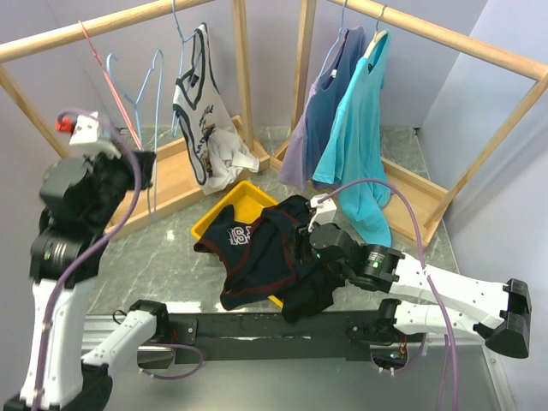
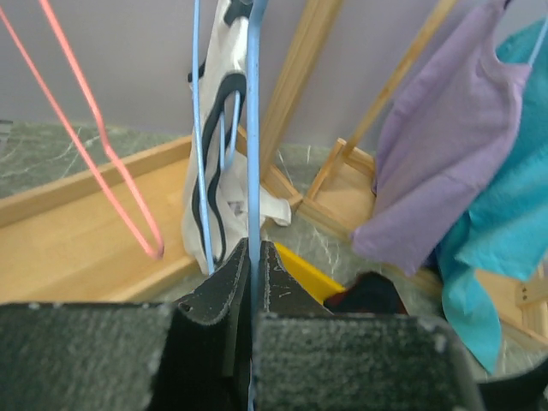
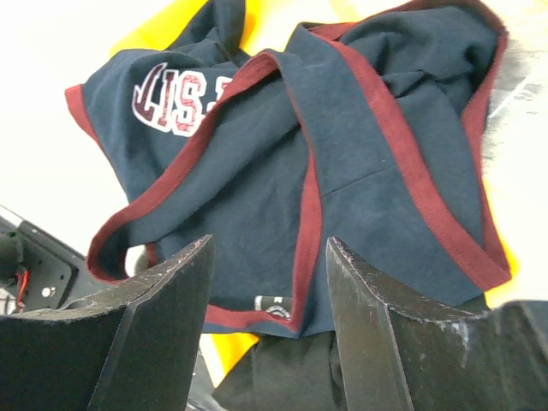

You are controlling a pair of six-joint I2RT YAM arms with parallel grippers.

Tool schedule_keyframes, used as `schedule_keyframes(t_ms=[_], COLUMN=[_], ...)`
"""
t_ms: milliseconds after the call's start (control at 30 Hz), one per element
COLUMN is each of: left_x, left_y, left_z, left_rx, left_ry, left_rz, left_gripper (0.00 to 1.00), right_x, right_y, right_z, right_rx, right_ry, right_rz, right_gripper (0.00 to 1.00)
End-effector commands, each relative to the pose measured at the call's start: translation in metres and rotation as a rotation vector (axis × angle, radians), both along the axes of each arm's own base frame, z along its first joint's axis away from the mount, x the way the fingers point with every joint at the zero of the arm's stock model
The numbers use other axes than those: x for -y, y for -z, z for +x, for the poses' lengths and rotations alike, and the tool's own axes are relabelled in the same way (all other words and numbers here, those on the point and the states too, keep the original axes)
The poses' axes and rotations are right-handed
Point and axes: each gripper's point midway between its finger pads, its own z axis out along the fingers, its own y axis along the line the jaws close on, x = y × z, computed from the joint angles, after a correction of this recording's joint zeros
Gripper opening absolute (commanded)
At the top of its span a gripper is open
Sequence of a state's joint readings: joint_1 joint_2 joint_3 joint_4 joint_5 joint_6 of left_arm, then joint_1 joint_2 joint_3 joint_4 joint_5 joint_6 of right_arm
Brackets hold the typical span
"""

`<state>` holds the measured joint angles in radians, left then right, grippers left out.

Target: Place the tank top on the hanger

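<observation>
The navy tank top (image 1: 257, 248) with maroon trim and white lettering lies crumpled across the yellow bin (image 1: 218, 212) and a black garment (image 1: 312, 295). My right gripper (image 1: 301, 233) is open and empty just above it; in the right wrist view the fingertips (image 3: 270, 244) straddle the trimmed hem of the tank top (image 3: 257, 145). My left gripper (image 1: 144, 171) is raised at the left and shut on the wire of the light-blue hanger (image 1: 157, 103). In the left wrist view the hanger wire (image 2: 253, 128) runs up from between the closed jaws (image 2: 251, 248).
A pink-red hanger (image 1: 111, 86) hangs left of the blue one. A white tank top (image 1: 201, 111) hangs on the left wooden rack (image 1: 184, 171). A purple shirt (image 1: 321, 103) and a teal shirt (image 1: 355, 137) hang on the right rack.
</observation>
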<state>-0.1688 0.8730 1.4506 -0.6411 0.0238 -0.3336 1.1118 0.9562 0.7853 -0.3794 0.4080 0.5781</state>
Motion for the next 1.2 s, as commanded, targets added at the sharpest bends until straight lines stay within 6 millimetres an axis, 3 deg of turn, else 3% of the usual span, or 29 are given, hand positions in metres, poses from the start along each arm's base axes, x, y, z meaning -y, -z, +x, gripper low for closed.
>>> schedule_keyframes(t_ms=[0, 133, 267, 433, 667, 833, 967, 1167], left_x=[-0.006, -0.009, 0.023, 0.069, 0.090, 0.094, 0.091, 0.085], left_y=[-0.005, -0.023, -0.024, 0.027, 0.095, 0.117, 0.129, 0.137], left_z=[-0.035, -0.074, -0.100, -0.104, -0.114, -0.126, -0.128, -0.147], left_rx=[0.048, 0.188, 0.245, 0.097, -0.184, -0.288, -0.328, -0.336], left_ry=[0.003, 0.030, 0.250, 0.545, 0.653, 0.687, 0.663, 0.657], left_rz=[0.013, 0.027, 0.087, 0.082, 0.120, 0.095, 0.088, 0.036], left_gripper=[0.01, 0.01, 0.01, 0.01, 0.01, 0.01, 0.01, 0.01], right_x=[0.008, 0.008, 0.010, 0.021, 0.009, -0.013, -0.027, -0.032], right_y=[-0.027, -0.028, -0.027, -0.022, 0.005, 0.026, 0.028, 0.043], right_z=[0.011, 0.014, 0.016, 0.023, 0.023, 0.033, 0.054, 0.081], right_rx=[0.063, 0.066, 0.065, 0.070, 0.043, 0.033, 0.064, 0.047], right_ry=[0.051, 0.059, 0.078, 0.123, 0.050, 0.009, 0.013, 0.023], right_rz=[0.016, 0.009, -0.007, -0.048, -0.059, -0.077, -0.061, -0.095], right_gripper=[0.62, 0.62, 0.62, 0.60, 0.55, 0.52, 0.50, 0.47])
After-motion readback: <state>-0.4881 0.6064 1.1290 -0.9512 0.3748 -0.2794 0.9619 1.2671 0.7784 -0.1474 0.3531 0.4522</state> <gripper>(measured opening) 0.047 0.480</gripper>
